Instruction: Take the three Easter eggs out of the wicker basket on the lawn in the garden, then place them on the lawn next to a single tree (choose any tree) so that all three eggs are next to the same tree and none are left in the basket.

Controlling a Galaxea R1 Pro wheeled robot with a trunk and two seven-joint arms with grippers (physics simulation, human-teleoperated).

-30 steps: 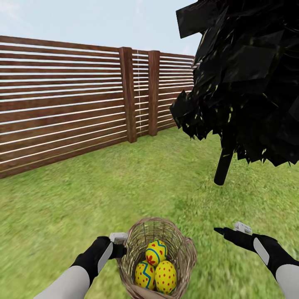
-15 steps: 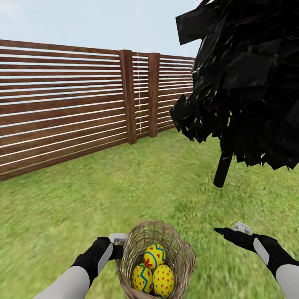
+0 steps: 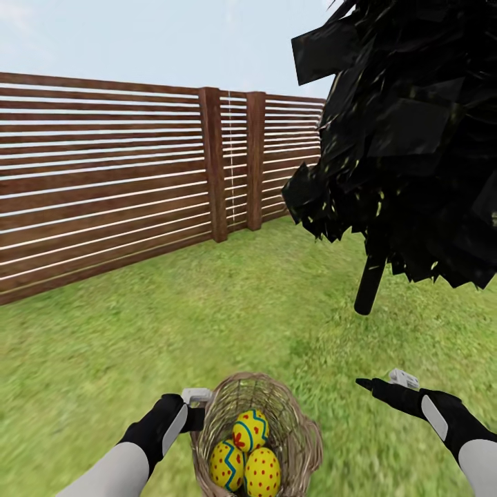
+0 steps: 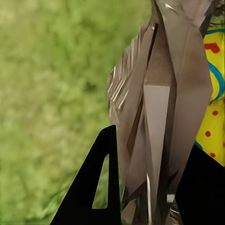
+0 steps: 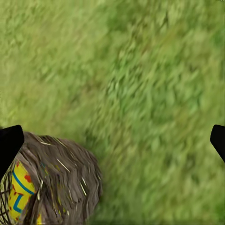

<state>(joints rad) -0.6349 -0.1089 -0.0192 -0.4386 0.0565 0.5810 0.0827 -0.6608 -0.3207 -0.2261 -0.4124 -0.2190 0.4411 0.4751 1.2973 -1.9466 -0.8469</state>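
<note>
Three yellow Easter eggs (image 3: 250,429) with red dots and blue zigzag bands lie together inside the wicker basket (image 3: 290,404), low in the head view. My left gripper (image 3: 199,413) is shut on the basket's rim, holding it above the lawn (image 3: 172,324). In the left wrist view the wicker wall (image 4: 159,93) runs between the left gripper's (image 4: 152,140) black fingers (image 4: 101,187), with an egg (image 4: 216,93) behind it. My right gripper (image 3: 376,388) hangs open to the basket's right, nothing between its fingers (image 5: 10,143). Its camera catches the basket (image 5: 65,173) and an egg (image 5: 19,187). A pale-trunked tree is out of view.
A tree with a black leafy crown (image 3: 407,124) and a dark leaning trunk (image 3: 368,283) stands ahead to the right. A brown slatted wooden fence (image 3: 103,179) with thick posts (image 3: 214,166) runs along the left and back. Grass stretches between me and both.
The basket with its eggs has sunk lower and slightly left in the head view while both grippers stay put. The dark trunk has drifted a little downward as the view moves.
</note>
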